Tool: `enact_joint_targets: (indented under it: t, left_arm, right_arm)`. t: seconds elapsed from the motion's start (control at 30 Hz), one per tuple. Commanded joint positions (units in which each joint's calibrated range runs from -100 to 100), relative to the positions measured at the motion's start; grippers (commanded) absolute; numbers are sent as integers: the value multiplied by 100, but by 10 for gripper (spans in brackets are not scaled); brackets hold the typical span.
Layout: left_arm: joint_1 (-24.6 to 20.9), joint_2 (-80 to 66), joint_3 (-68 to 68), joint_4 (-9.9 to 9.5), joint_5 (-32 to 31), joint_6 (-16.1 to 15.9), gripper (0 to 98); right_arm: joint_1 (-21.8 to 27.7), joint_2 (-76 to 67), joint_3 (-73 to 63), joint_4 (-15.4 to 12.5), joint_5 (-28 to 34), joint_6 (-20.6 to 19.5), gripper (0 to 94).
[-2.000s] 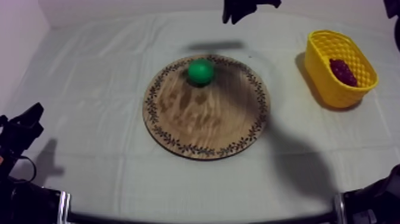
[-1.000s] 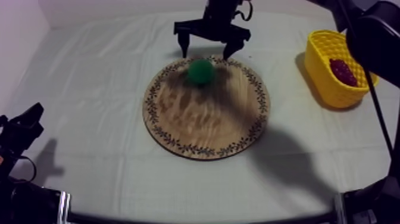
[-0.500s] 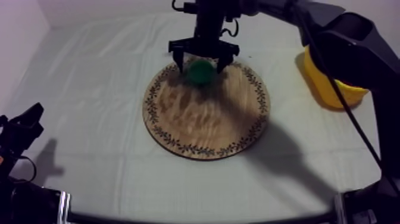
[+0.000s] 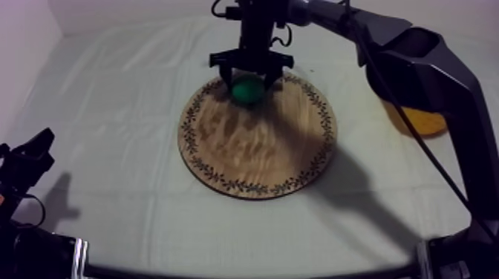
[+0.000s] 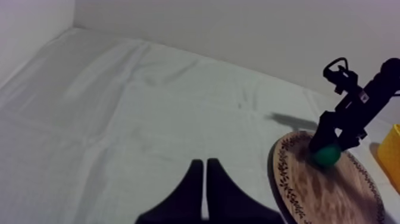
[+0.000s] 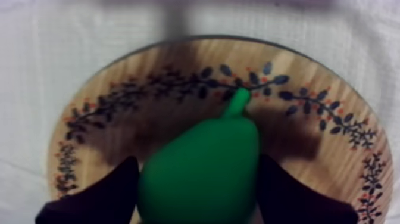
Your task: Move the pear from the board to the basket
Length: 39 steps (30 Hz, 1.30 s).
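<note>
— Where the pear [image 4: 247, 90] lies, can you tell?
— On the board [image 4: 252, 159], close inside its far rim and well off the board's middle. Seen from the right wrist, its stalk end points at the leaf pattern on that rim.
— And the right gripper [image 4: 251, 80]?
— Down over that same far part of the board, astride the pear. Its fingers [image 6: 113, 193] stand apart, one at each side of the fruit, close beside its flanks. The pear rests on the wood.
— The left gripper [image 5: 204, 165]?
— Well off the board's left side, low over the cloth [image 4: 111, 111]. Its fingers lie together in a narrow wedge.
— The basket [image 4: 425, 120]?
— Off the board's right side and apart from it, largely hidden behind the right arm, which reaches in across it to the board's far rim. From the left wrist, a yellow edge of it shows just past the board.
</note>
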Motion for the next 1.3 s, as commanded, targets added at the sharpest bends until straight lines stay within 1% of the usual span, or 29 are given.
enact_joint_targets:
  t: [0.0,0.13,0.23,0.33,0.47,0.63,0.77,0.93,1.13,1.27]
  left_arm:
    - [0,0,0,1,0,0,1]
    - [0,0,0,1,0,0,1]
    - [0,0,0,1,0,0,1]
    - [0,0,0,1,0,0,1]
    - [0,0,0,1,0,0,1]
    - [0,0,0,1,0,0,1]
    - [0,0,0,1,0,0,1]
    - [0,0,0,1,0,0,1]
    - [0,0,0,1,0,0,1]
    - [0,0,0,1,0,0,1]
  right_arm:
    - [4,6,108,-1,-4,26,466]
    - [14,-55,340,9,1,77,309]
    - [31,-311,564,-7,8,151,241]
    - [72,-801,897,-29,12,259,221]
    - [165,-1647,1428,7,-6,413,219]
    - [452,-2657,1873,78,16,557,225]
    - [915,-3391,2291,139,11,660,244]
    - [1736,-4007,2940,187,-62,816,264]
    - [2610,-4507,4008,334,-497,1009,280]
    - [3048,-4724,4628,441,-788,1101,292]
